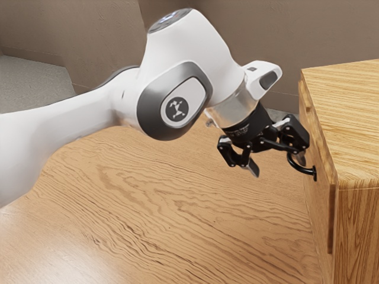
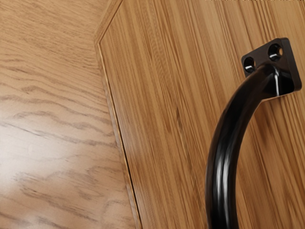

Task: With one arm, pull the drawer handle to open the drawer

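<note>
The black two-finger end effector hangs with its fingers apart. One finger is beside the curved black metal handle on the oak-veneer drawer front. Closing this far off-centre risks missing the handle, so the pull slips.

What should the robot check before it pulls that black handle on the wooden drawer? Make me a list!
1. The pincer is open: ok, its fingers stand apart.
2. The pincer is near the handle: ok, right beside it.
3. The handle sits between both fingers: cannot tell.
4. The fingers squeeze the handle: not ok, no grip yet.
5. The drawer is shut and waiting: ok, it looks flush with the cabinet.
</note>
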